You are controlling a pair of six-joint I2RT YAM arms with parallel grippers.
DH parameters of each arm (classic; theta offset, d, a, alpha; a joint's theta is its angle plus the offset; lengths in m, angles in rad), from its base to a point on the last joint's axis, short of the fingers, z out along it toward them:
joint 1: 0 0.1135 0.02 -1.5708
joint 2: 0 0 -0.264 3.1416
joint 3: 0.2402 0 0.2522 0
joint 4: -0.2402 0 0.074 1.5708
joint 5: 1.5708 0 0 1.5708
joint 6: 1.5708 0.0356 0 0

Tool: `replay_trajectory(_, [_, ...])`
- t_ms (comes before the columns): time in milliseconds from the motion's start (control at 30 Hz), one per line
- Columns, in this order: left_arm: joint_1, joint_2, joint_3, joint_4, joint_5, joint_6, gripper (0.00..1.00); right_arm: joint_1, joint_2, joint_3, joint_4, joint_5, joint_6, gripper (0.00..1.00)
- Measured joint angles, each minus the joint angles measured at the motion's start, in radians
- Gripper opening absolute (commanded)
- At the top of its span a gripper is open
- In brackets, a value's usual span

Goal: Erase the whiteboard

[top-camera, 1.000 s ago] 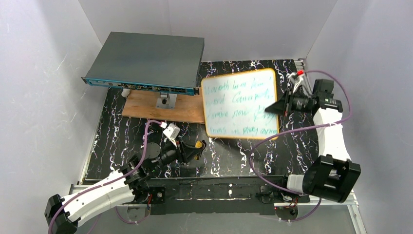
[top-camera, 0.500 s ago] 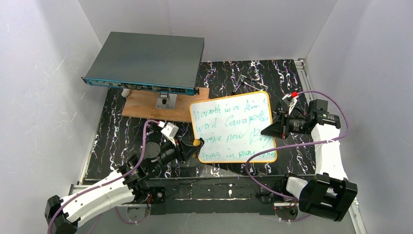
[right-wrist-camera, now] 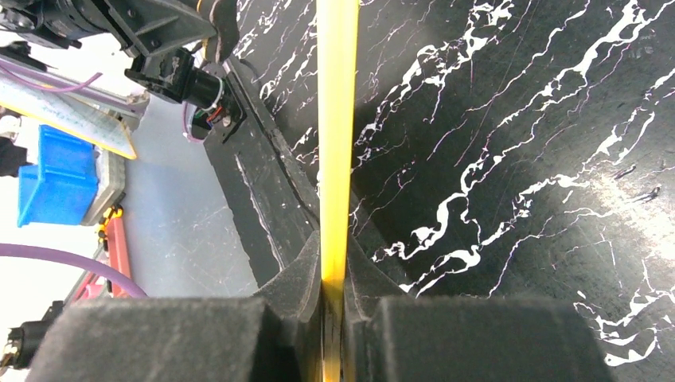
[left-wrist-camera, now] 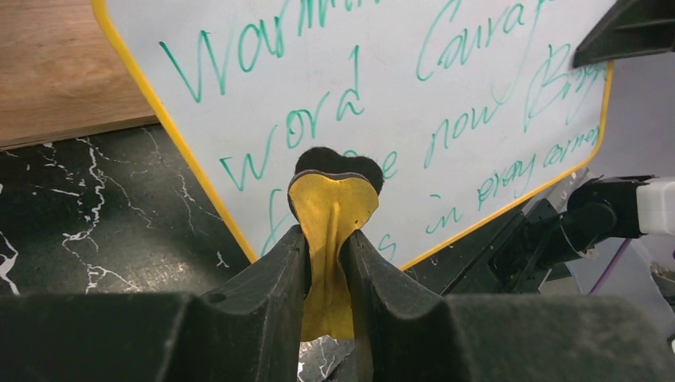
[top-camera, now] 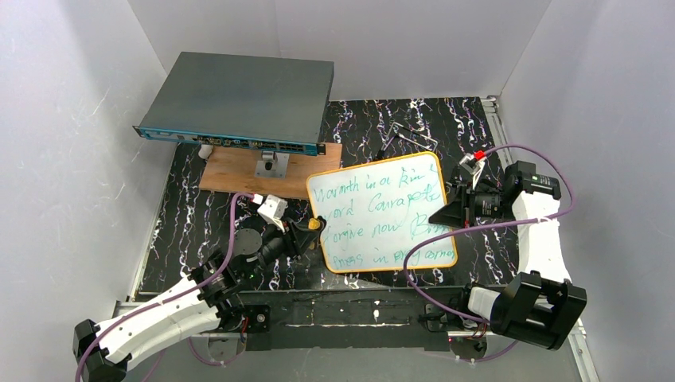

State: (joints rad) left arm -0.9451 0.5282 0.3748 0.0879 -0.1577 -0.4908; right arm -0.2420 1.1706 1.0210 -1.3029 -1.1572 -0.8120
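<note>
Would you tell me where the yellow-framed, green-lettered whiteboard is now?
In the top view, the whiteboard sits centre-right, its right edge clamped by the right gripper, its left edge beside the yellow pad in the left gripper.

- whiteboard (top-camera: pixel 382 211), messy green handwriting, top line looks like "Warmth in a…"
- second line: "word Coura…"
- just past the left end effector (left-wrist-camera: pixel 326 239): "…now B…", then roughly "in pray armor"
</note>
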Motion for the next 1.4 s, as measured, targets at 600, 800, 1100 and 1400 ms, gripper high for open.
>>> replay_trajectory(600, [0.016, -0.008, 0.000, 0.013, -0.113, -0.005, 0.00, 0.000, -0.021, -0.023, -0.086, -0.004, -0.207, 0.01])
replay_trajectory(800, [0.022, -0.020, -0.002, 0.060, -0.142, 0.070, 0.00, 0.000, -0.019, -0.029, -0.095, 0.014, -0.240, 0.01])
replay_trajectory(1100, [0.049, -0.017, -0.048, 0.159, -0.143, 0.166, 0.00, 0.000, -0.019, -0.071, -0.104, 0.034, -0.277, 0.01])
replay_trajectory(1400, [0.099, -0.015, -0.051, 0.174, -0.049, 0.229, 0.00, 0.000, -0.087, -0.161, -0.087, 0.096, -0.333, 0.01])
